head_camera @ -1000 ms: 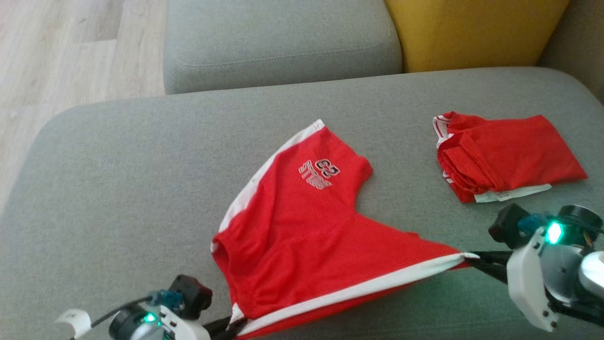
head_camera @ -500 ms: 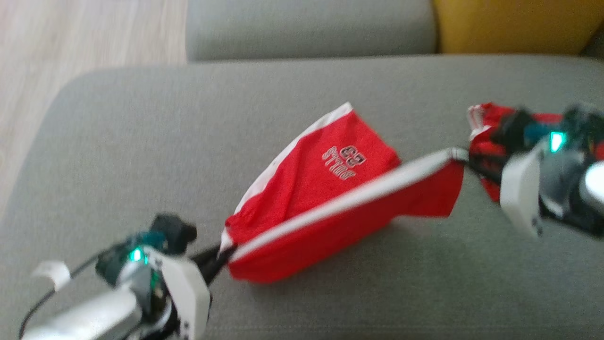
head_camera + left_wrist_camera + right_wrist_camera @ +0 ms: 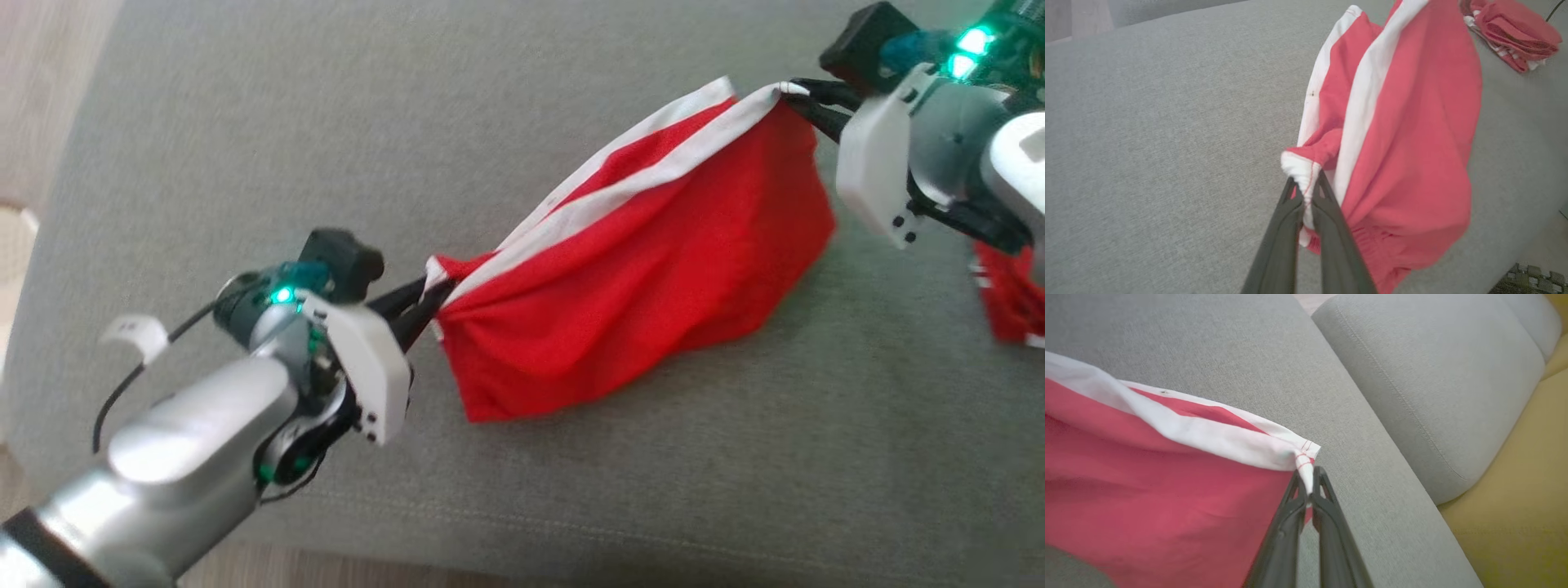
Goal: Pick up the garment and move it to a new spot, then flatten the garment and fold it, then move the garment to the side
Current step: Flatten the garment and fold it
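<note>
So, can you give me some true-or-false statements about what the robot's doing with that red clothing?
1. The left gripper and right gripper each pinch a corner of the red garment. True.
2. The garment lies spread out flat. False: it hangs stretched between the grippers over the seat.
3. Another red cloth lies folded nearby. True.
4. The seat is yellow. False: it is grey; a yellow cushion sits beside it.
</note>
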Tool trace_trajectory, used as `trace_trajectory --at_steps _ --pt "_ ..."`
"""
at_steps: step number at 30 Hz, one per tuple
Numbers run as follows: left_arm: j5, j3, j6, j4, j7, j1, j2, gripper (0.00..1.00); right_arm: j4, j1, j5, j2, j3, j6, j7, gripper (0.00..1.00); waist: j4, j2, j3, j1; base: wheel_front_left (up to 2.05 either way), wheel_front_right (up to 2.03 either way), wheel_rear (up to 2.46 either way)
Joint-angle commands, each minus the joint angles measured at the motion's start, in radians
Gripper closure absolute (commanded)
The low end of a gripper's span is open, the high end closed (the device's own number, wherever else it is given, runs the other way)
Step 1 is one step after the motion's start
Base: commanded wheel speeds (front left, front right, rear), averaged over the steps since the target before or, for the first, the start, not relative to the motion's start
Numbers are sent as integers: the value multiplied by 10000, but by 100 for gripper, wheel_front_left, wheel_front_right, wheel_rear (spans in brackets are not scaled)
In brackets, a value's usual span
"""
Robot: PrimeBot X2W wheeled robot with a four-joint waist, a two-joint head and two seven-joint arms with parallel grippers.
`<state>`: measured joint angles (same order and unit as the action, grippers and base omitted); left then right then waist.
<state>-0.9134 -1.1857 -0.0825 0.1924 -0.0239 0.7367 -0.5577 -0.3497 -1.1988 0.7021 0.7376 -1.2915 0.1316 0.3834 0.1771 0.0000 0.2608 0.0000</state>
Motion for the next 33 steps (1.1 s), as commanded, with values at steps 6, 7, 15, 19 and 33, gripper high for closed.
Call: trace_trajectory --at_steps 6,7,15,19,33 --pt "111 491 438 1085 408 988 398 100 -435 -266 -365 -152 116 -9 241 100 611 0 872 0 0 0 0" --pt "115 488 491 1245 445 1032 466 100 -531 -303 -343 -183 115 -9 249 100 632 0 920 0 0 0 0" --pt "125 497 790 2026 714 1312 882 100 -1163 -493 -269 -341 114 -9 54 100 747 0 1221 0 0 0 0" --pt "166 485 910 2270 806 1474 1027 100 -1492 -549 -203 -388 114 -9 -63 100 794 0 1347 0 0 0 0" --pt "-84 926 662 2910 1607 1359 1151 0 -4231 -795 157 -1361 502 -9 -2373 0 403 0 806 0 0 0 0"
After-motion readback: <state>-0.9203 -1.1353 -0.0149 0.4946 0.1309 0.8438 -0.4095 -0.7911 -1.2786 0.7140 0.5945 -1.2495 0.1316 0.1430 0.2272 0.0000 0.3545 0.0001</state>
